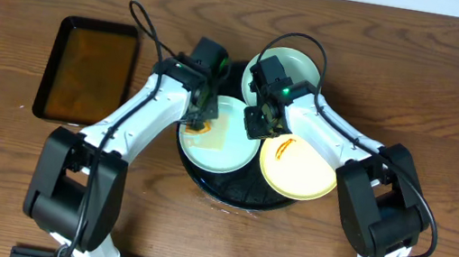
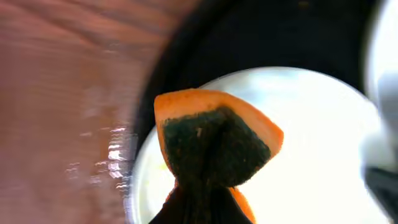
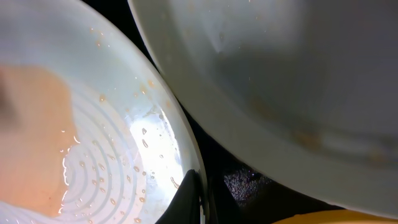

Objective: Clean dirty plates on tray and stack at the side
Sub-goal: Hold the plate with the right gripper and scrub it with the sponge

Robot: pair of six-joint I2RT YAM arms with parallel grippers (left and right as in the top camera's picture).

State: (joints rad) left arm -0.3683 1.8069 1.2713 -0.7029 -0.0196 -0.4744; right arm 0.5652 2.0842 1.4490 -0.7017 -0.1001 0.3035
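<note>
On the round black tray (image 1: 229,192) lie three plates: a mint-green one (image 1: 223,141) in the middle, a second mint-green one (image 1: 297,70) at the back, and a yellow one (image 1: 301,168) with an orange smear at the right. My left gripper (image 1: 201,121) is shut on an orange sponge (image 2: 214,143) with a dark green scouring face, held above the middle plate (image 2: 323,124) near its left rim. My right gripper (image 3: 202,202) is shut on that plate's right rim (image 3: 186,149); the plate is wet, with brownish drops. The back plate (image 3: 280,74) overlaps close above.
A rectangular black tray (image 1: 48,74) holding brownish liquid stands at the left on the wooden table (image 1: 455,80). The yellow plate's edge (image 3: 323,218) shows just right of my right gripper. Black tray floor (image 3: 249,180) shows between the plates.
</note>
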